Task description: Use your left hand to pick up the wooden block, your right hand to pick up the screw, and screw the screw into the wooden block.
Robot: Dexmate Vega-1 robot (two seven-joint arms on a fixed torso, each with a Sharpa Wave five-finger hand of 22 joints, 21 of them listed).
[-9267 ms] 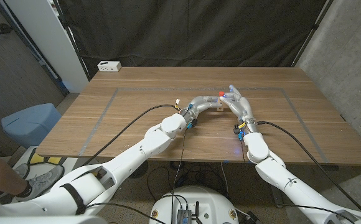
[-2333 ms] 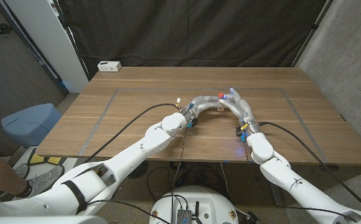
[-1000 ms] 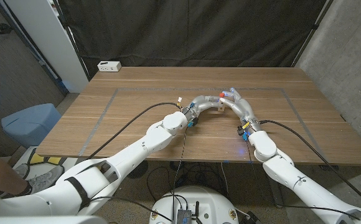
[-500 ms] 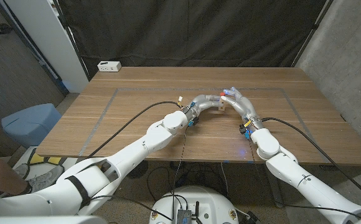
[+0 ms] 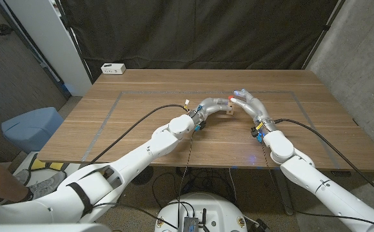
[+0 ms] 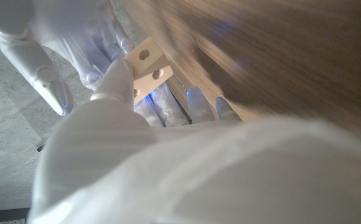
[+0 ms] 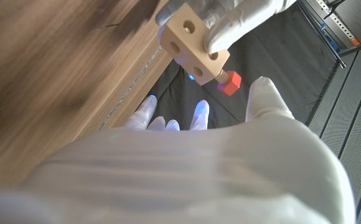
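Observation:
In the head view my left hand (image 5: 207, 105) holds the pale wooden block (image 5: 227, 111) just above the table's middle. The red-headed screw (image 5: 231, 98) stands in the block's far side. My right hand (image 5: 246, 102) is beside it on the right. The right wrist view shows the block (image 7: 190, 37) pinched by left-hand fingers (image 7: 243, 18), with the screw (image 7: 230, 83) sticking out of one face on its thread. My right hand (image 7: 187, 168) has its fingers spread, a small gap off the screw head. The left wrist view shows my left hand (image 6: 137, 155) on the block (image 6: 148, 67) and my right hand (image 6: 56, 37) beyond it.
A white socket box (image 5: 113, 67) sits at the table's far left corner. Grey tape lines (image 5: 109, 113) mark a rectangle on the wooden top. Black cables trail from both wrists. A blue bin (image 5: 32, 125) and a person's shoe (image 5: 42, 187) are off the table's left side.
My right arm has swung to the right and its hand has drawn slightly off the screw. The left hand and the block have stayed in place.

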